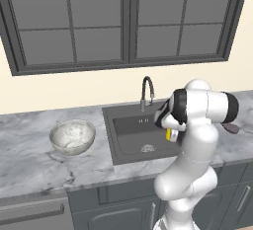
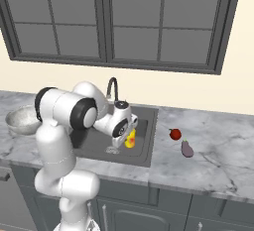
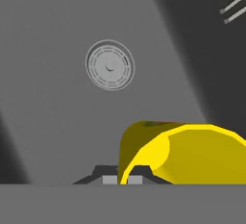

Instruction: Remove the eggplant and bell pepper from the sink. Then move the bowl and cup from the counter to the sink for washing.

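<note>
My gripper point(image 2: 127, 138) hangs over the dark grey sink point(image 1: 129, 133), shut on the rim of the yellow cup point(image 2: 130, 140). In the hand view the cup point(image 3: 192, 155) lies tilted right above the fingertips, with the sink floor point(image 3: 53, 112) below it. In the left base view the cup point(image 1: 168, 134) peeks out under the wrist. The marbled bowl point(image 1: 72, 136) stands on the counter point(image 1: 29, 160) left of the sink. The red bell pepper point(image 2: 174, 134) and the purple eggplant point(image 2: 187, 148) lie on the counter to the right of the sink.
The round whitish drain point(image 3: 109, 65) sits in the basin floor below the hand. The gooseneck faucet point(image 1: 147, 92) rises at the sink's back edge. A wall with a dark-framed window point(image 1: 123, 21) backs the counter. Dark cabinets point(image 2: 149, 210) run below.
</note>
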